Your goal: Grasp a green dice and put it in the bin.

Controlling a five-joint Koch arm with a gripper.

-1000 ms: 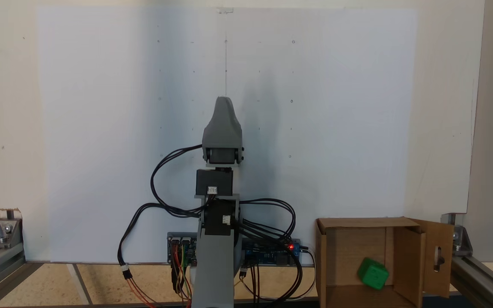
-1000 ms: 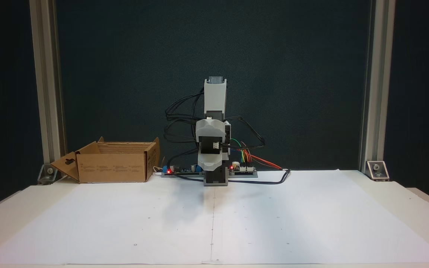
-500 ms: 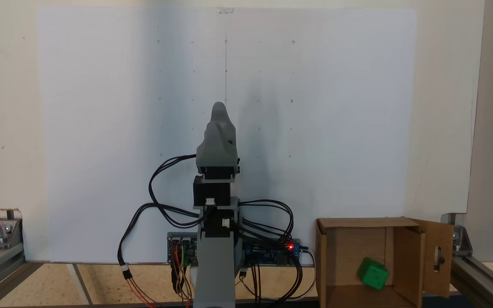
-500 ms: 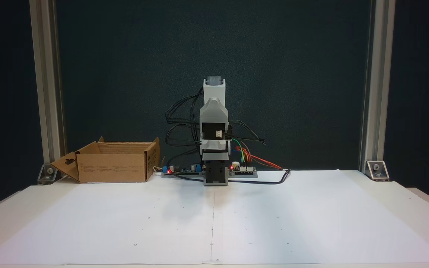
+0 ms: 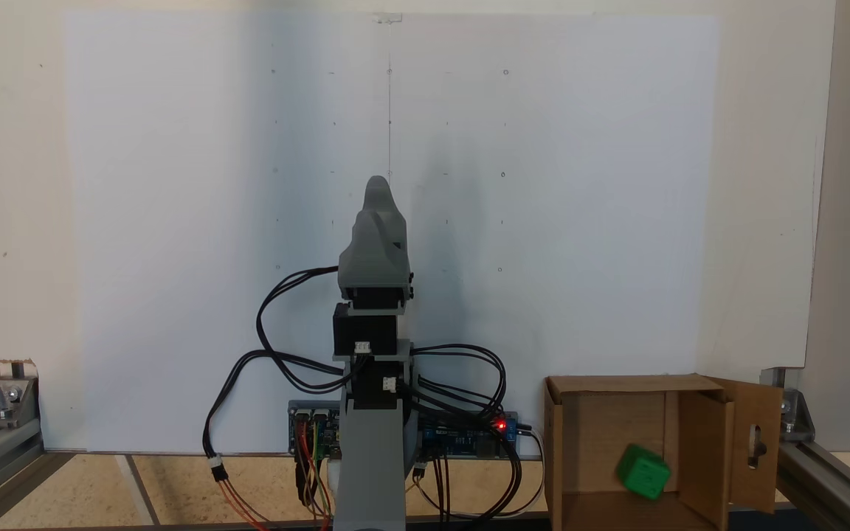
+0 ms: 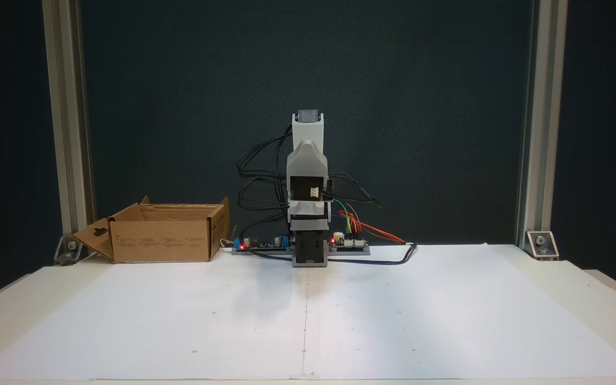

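The green dice [image 5: 643, 472] lies inside the bin [image 5: 620, 383], a brown cardboard box at the lower right of a fixed view, near its right inner wall. The bin [image 6: 161, 240] also stands at the left in the other fixed view, where its walls hide the dice. My arm [image 6: 308, 182] is folded upright over its base at the middle of the table edge. My gripper [image 5: 377, 184] points out over the white sheet, well away from the bin, and holds nothing. Its jaws lie one over the other, so their gap is hidden.
A large white paper sheet [image 5: 543, 184] covers the table. Circuit boards with red lights [image 5: 469, 435] and looped black cables [image 5: 277, 324] sit around the arm's base. Aluminium frame posts [image 6: 67, 133] stand at the table's corners. The bin's slotted flap [image 5: 755, 442] hangs outward.
One second ago the gripper showed its broad side; it has since turned at the wrist and drawn back slightly. Over the last half second nothing moved. The dice stayed in the bin.
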